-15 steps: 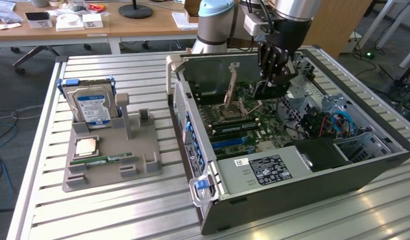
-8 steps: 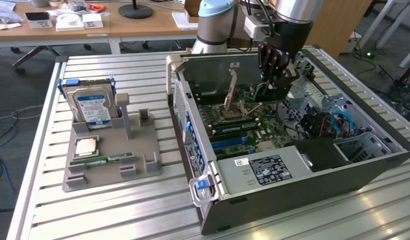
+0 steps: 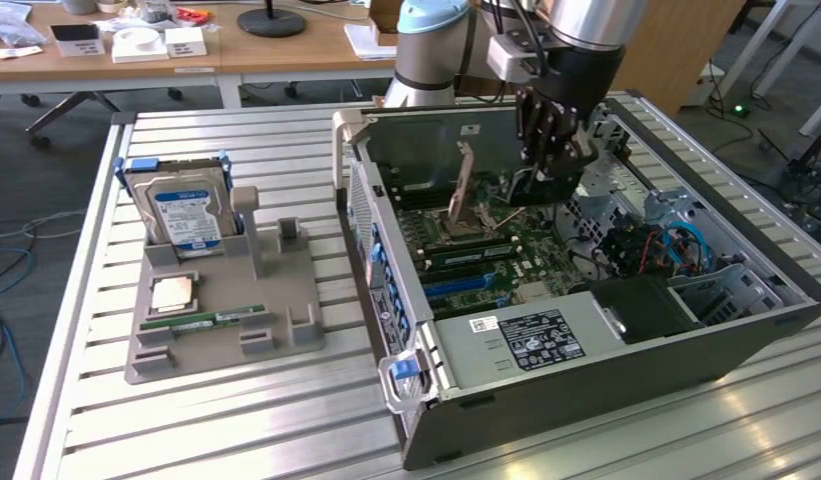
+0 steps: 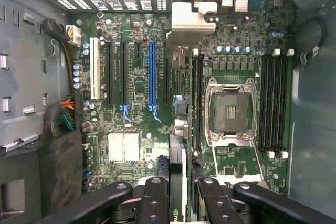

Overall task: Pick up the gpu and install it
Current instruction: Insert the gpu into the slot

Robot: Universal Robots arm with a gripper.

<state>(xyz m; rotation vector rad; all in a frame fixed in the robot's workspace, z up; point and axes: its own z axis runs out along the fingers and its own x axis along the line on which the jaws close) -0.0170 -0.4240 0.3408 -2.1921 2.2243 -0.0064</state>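
My gripper (image 3: 554, 160) hangs inside the open computer case (image 3: 730, 330), over the motherboard (image 3: 497, 255). It is shut on the gpu (image 3: 541, 188), a dark card held on edge below the fingers. In the wrist view the gpu (image 4: 178, 124) appears edge-on as a thin dark strip running away from the gripper (image 4: 178, 184). Its silver end bracket (image 4: 191, 19) is at the far end, near the case's rear slots. The card hovers above the board between the blue slot (image 4: 152, 74) and the CPU socket (image 4: 231, 111).
A grey parts stand (image 3: 223, 330) on the slatted table at the exterior view's left holds a blue-labelled hard drive (image 3: 183, 210), a CPU chip (image 3: 174, 292) and a green RAM stick (image 3: 203, 320). Case walls, cables (image 4: 65, 116) and a drive cage (image 3: 530, 335) surround the motherboard.
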